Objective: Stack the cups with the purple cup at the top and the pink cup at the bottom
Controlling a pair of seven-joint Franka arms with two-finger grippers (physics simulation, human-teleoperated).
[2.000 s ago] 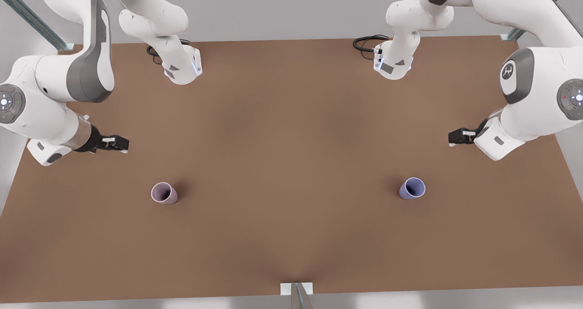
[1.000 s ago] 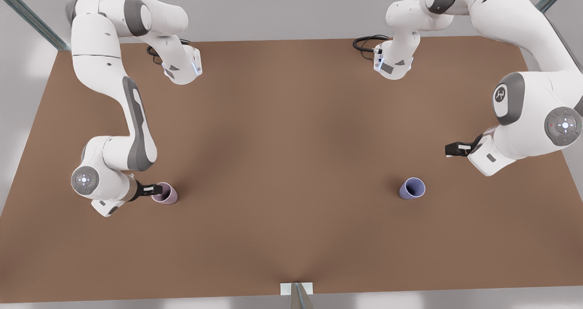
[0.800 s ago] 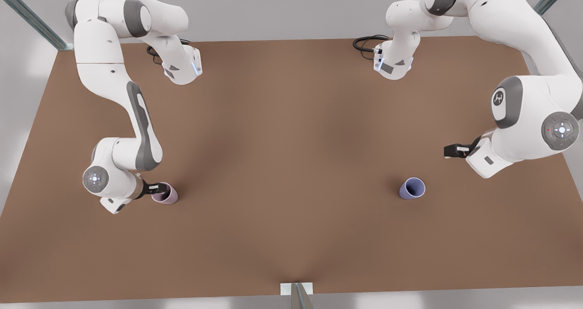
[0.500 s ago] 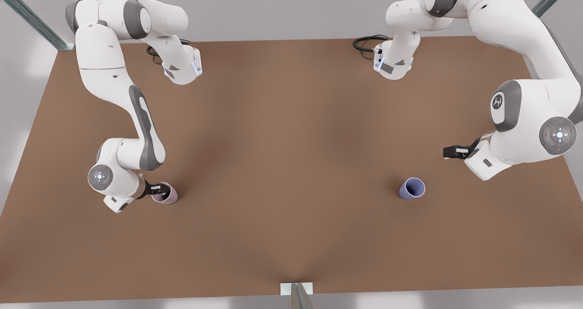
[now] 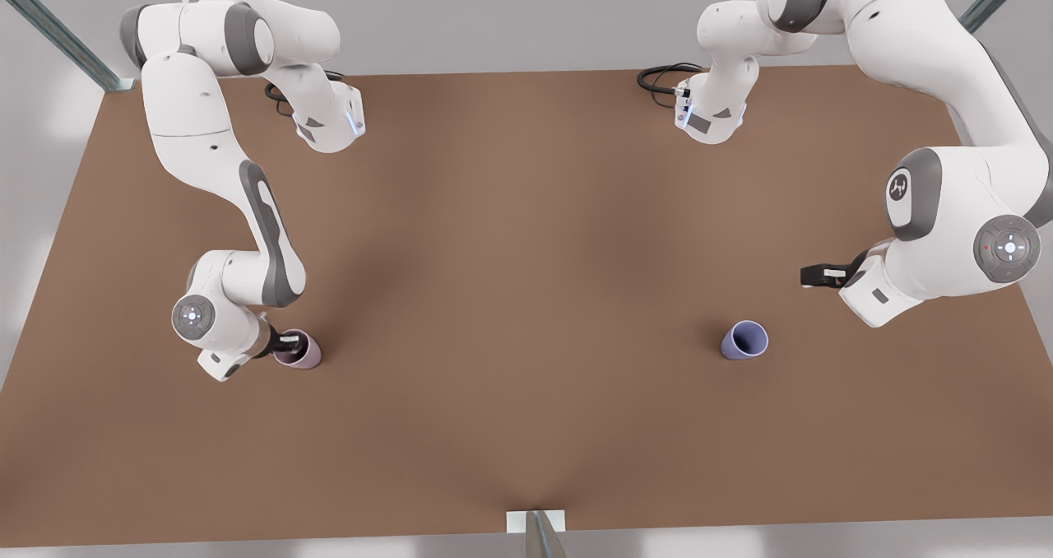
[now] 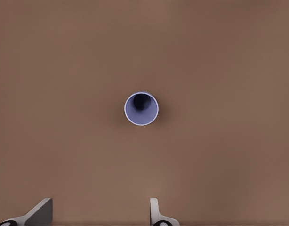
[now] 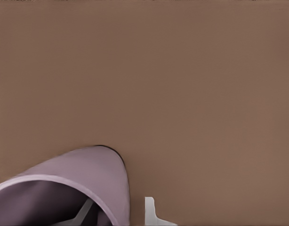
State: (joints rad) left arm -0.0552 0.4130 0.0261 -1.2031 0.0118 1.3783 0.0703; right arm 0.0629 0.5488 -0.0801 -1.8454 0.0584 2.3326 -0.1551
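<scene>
The right tool point(image 5: 289, 344), lower left of the front view, straddles the rim of the dull mauve-pink tapered cup point(image 5: 303, 352), one finger point(image 7: 85, 213) inside, one outside. The left tool point(image 5: 810, 276), fingers spread, hangs above the bluish lavender cup point(image 5: 744, 341). Two cups stand well apart on the brown tabletop point(image 5: 526, 295).

Soft, even overhead light; faint blurred shadows beside each cup on the table point(image 5: 526, 295), no glare

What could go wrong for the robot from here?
The right claw straddles only the pink cup's rim wall, one finger inside, so the cup might tip or slip when lifted. The purple cup stands far across the table, under the open left claw, so stacking needs careful alignment.
</scene>
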